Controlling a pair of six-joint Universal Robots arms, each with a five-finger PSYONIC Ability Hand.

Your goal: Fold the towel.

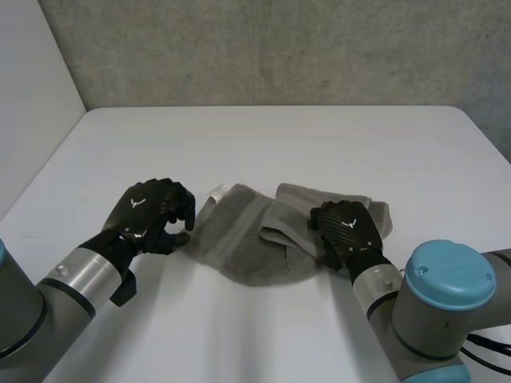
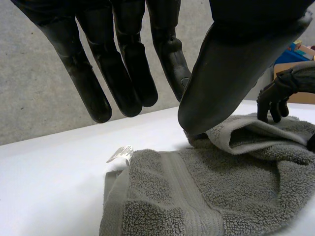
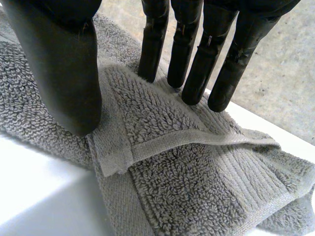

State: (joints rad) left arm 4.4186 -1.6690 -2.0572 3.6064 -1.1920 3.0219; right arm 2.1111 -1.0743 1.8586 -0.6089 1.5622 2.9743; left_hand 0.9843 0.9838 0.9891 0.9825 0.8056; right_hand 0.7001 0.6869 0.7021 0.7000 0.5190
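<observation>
Grey towel (image 1: 251, 243) is half-folded at lower centre, right hand (image 1: 348, 227) pressing bent fingers on the flap (image 3: 162, 123), probably to pin it, left hand (image 1: 152, 211) loose and empty beside the tagged corner (image 1: 219, 192).

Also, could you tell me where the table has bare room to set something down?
The far half of the table, beyond the towel, is bare edge to edge. A smaller patch lies in front of the towel, between the arms. Crowded mid-table: left robot hand beside the towel's left edge, right robot hand on its right part.
</observation>
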